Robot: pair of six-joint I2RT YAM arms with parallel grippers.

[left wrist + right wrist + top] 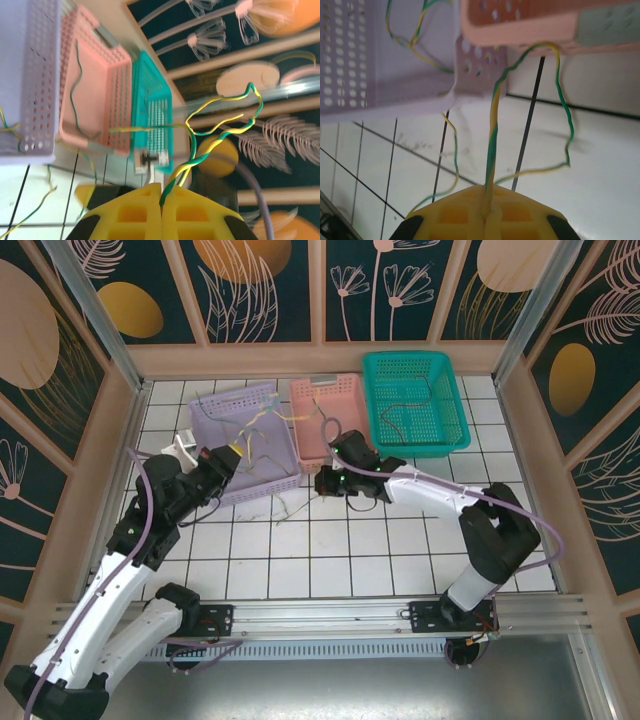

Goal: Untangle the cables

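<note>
Left fingers: pinched shut on a yellow-green cable, over near side of lilac basket.
Right fingers: clamped on a second cable, just near the pink basket.

Top camera: high behind arm bases, looking down, whole desk. Wrist cameras: tight behind left fingers, right fingers, facing past tips. Shared beyond tips: lilac basket, pink basket.

The tiled table lies open across its near half. Along the far side the lilac basket, pink basket and teal basket crowd side by side, and yellow-green cables hang across the gap before the lilac and pink corners
</note>
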